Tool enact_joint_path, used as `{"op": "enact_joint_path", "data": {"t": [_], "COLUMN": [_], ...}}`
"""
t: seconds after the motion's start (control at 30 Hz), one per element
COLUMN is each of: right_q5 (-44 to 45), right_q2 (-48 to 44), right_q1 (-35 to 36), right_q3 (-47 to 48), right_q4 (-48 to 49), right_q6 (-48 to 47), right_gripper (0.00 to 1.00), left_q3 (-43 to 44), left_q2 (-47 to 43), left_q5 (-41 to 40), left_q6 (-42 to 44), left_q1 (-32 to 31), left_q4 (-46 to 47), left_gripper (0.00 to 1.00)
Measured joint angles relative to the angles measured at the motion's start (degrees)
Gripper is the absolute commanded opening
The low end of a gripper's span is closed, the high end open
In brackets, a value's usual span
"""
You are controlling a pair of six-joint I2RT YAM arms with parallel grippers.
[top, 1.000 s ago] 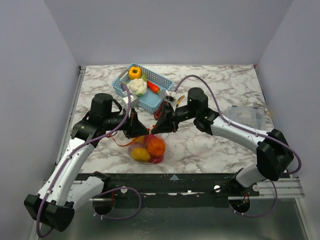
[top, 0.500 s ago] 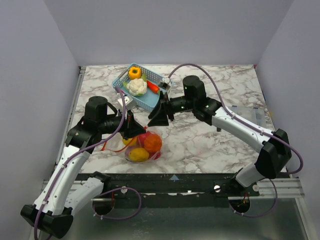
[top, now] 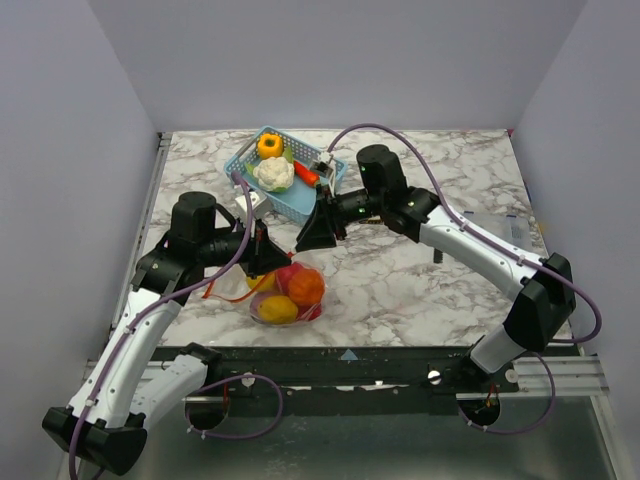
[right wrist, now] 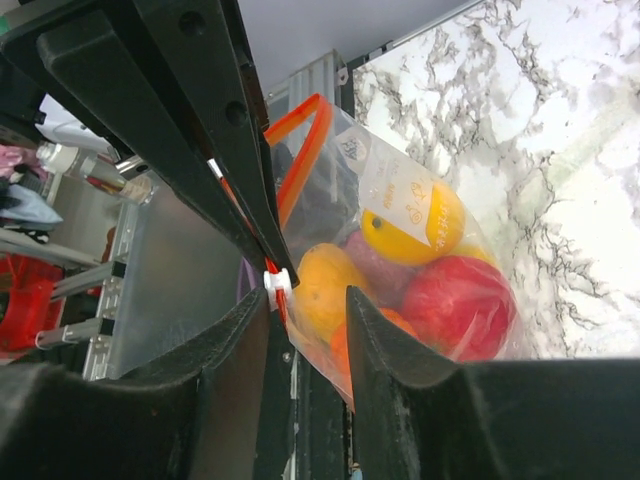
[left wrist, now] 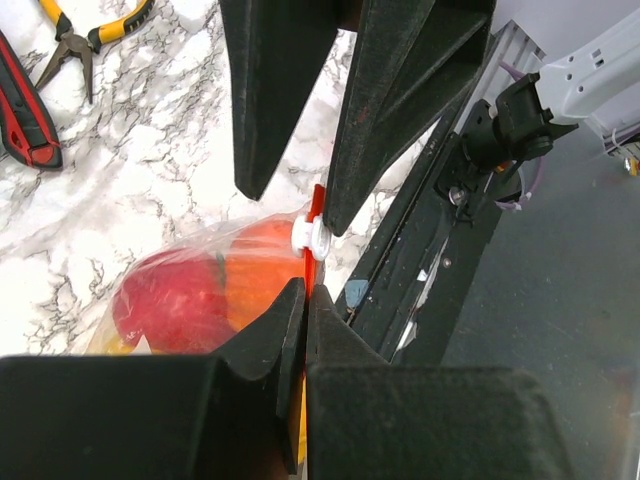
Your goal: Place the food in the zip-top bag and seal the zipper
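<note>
1. marble desk (top: 420, 290); the bag (top: 262, 310) lies by its near edge, left of middle;
2. the bag holds red, orange and yellow food (top: 307, 287);
3. left claw (left wrist: 305, 292) clamped shut on the zipper (left wrist: 309, 265);
4. right claw (right wrist: 305, 300) part open, holding nothing; tips by the white slider (left wrist: 318, 232)

Free table (top: 420, 290) right of the zip-top bag (top: 285, 300); basket (top: 285, 203) stands behind.

Marble worktop (top: 430, 300): a blue basket (top: 288, 205) near the far edge, left of centre; a filled bag (top: 285, 298) by the near edge; a clear box (top: 512, 228) at the right edge; yellow-handled pliers (left wrist: 95, 35) beside a red-black tool (left wrist: 20, 100).
</note>
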Motion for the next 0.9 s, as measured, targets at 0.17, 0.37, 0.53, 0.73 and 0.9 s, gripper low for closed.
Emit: {"op": "enact_joint_path", "data": {"t": [0.17,0.37,0.53,0.73,0.9], "right_q5": [-1.01,-2.16,-2.34,-1.49,1.97], "right_q2": [0.39,1.01,1.18,1.42,2.91], "right_q1": [0.31,0.85,0.96,1.84,4.13], "right_q3": [0.39,1.22,1.44,2.27,5.18], "right_q4": [-0.07,-0.66,-1.57,-3.37,-7.17], "right_q6": [0.2,-0.42,-1.97,-4.7,-6.95], "right_gripper": [0.24,0.0,0.0,0.07,0.12], "left_q3": [0.02,0.02,0.22,0.42,0.52], "left_q2": [0.28,0.81,1.14,1.55,1.46], "left_q5": [0.0,-0.02,-0.04,-0.07,-0.68], "left_q6": [-0.02,-0.02,-0.28,-0.52,-0.66], "left_q1": [0.0,0.0,0.0,0.0,0.15], "left_q4": [0.07,0.0,-0.66,-1.4,-2.75], "left_gripper": [0.0,0.0,0.0,0.0,0.0]}}
